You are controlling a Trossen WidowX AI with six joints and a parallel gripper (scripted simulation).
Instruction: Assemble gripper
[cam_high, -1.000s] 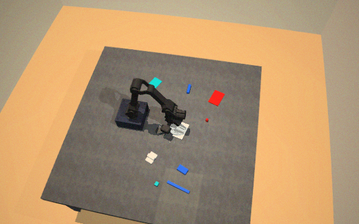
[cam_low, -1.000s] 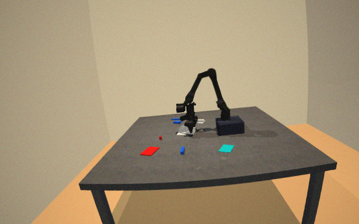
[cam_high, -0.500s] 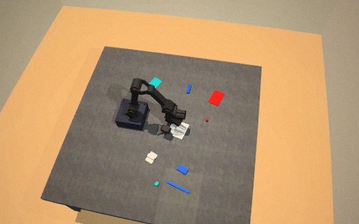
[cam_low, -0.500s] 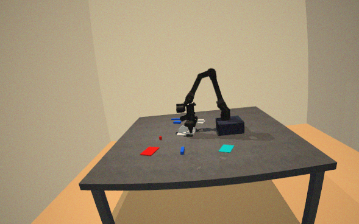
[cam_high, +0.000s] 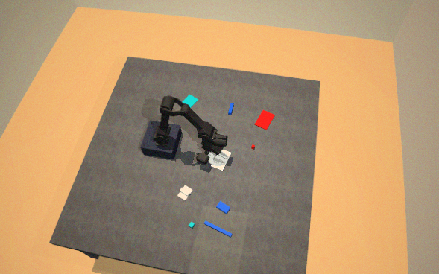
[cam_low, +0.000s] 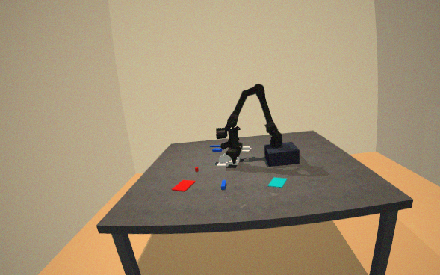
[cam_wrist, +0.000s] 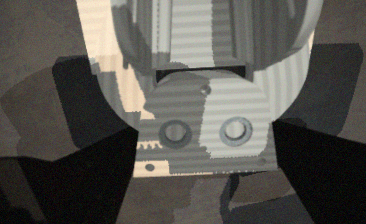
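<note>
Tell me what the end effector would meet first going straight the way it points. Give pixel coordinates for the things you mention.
Probably the white gripper base [cam_high: 222, 166] [cam_low: 222, 164] [cam_wrist: 95, 30] assembly beneath the housing plate [cam_wrist: 205, 145] held by the end effector [cam_high: 211, 153] [cam_low: 234, 160] [cam_wrist: 201, 129]; any remaining gap is unclear.
</note>
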